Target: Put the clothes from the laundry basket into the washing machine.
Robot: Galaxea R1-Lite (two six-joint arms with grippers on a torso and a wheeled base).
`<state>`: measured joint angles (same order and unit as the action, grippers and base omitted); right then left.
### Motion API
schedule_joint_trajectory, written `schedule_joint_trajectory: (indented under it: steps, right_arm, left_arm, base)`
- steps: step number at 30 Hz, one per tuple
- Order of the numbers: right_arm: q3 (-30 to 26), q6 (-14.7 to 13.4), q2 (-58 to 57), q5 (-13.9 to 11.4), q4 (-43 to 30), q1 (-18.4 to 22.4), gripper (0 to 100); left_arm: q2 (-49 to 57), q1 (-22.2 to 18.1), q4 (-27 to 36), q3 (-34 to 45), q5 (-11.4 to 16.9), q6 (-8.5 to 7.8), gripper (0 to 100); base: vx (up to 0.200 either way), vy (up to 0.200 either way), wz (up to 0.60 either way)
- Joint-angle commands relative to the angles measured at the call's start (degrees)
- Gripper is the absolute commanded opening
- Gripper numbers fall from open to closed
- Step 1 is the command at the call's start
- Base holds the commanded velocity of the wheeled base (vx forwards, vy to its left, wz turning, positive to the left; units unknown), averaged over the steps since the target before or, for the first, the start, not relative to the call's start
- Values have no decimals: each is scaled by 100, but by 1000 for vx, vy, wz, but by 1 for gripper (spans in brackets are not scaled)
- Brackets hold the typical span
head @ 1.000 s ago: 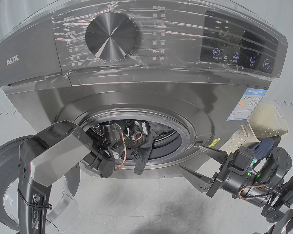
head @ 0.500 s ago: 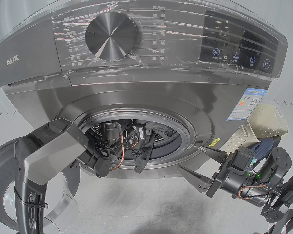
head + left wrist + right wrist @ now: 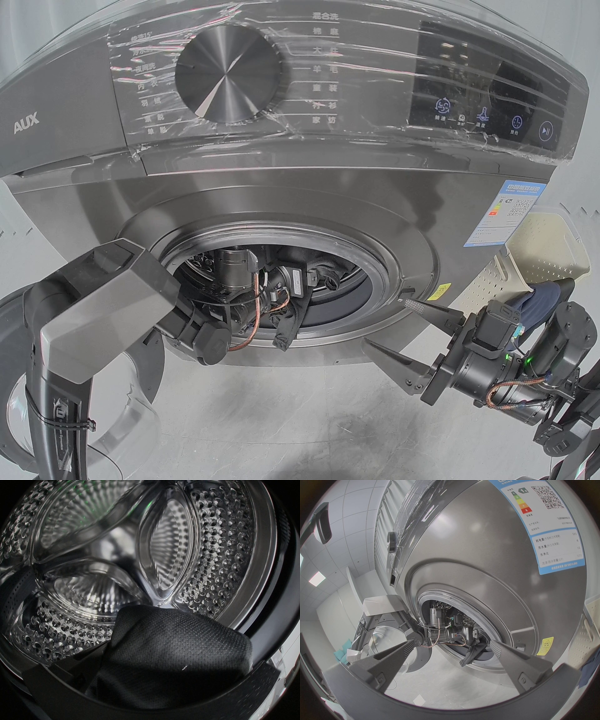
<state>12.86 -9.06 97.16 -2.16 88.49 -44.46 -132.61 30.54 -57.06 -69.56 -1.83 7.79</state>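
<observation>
The grey washing machine (image 3: 300, 194) stands with its round door hole open. My left arm goes through the hole, and my left gripper (image 3: 150, 645) is inside the steel drum (image 3: 203, 558). One finger (image 3: 78, 662) stands wide to the side, so the gripper is open. A black garment (image 3: 175, 655) lies across it. The garment's tail (image 3: 289, 319) hangs out over the door rim. My right gripper (image 3: 389, 325) is open and holds nothing, low in front of the machine, right of the hole. The cream laundry basket (image 3: 550, 250) holds a dark blue cloth (image 3: 537, 306).
The machine's glass door (image 3: 19, 350) is swung open at the far left, behind my left arm. Bare grey floor (image 3: 300, 425) lies in front of the machine. The basket (image 3: 581, 642) stands close against the machine's right side.
My left arm has pushed deeper into the drum. The black garment has gone in with it, and its hanging tail has risen. The right arm has kept still.
</observation>
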Motion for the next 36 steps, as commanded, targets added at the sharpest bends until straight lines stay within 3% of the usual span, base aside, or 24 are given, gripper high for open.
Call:
schedule_joint_trajectory:
  steps: [1, 7, 8, 12, 17, 23, 27, 32, 33, 36]
  right_arm:
    - [-12, 0, 22, 5, 1, -45, 100]
    - [-12, 0, 66, 5, 1, -63, 100]
    - [-12, 0, 66, 5, 1, -63, 100]
    - [-12, 0, 75, 5, 1, -63, 100]
    - [-20, -8, 119, -4, 1, -63, 100]
    - [-12, -8, 128, -4, 1, -63, 100]
    - [-20, -8, 145, -4, 1, -63, 100]
    - [-20, -8, 137, -4, 1, -63, 100]
    - [-20, -8, 137, -4, 1, -63, 100]
    - [-20, -8, 137, -13, 1, -63, 100]
  left_arm:
    - [-353, -48, 73, -207, -11, -14, 100]
    - [-661, -83, 204, -497, -11, -32, 100]
    - [-670, -109, 248, -550, -11, -32, 0]
    - [-784, -171, 328, -1165, -125, 38, 0]
    - [-1118, -347, 292, -2290, -687, 320, 0]
    - [-1180, -452, 292, -2817, -749, 434, 0]
    - [-1162, -452, 275, -2958, -793, 610, 0]
    - [-1109, -435, 284, -2668, -802, 627, 0]
    - [-1039, -408, 301, -2492, -793, 636, 100]
    - [-608, -356, 477, -1833, -705, 627, 100]
  base:
    - [0, 0, 0]
    - [0, 0, 0]
    - [0, 0, 0]
    - [0, 0, 0]
    - [0, 0, 0]
    - [0, 0, 0]
    - [0, 0, 0]
    - [0, 0, 0]
    - [0, 0, 0]
    - [0, 0, 0]
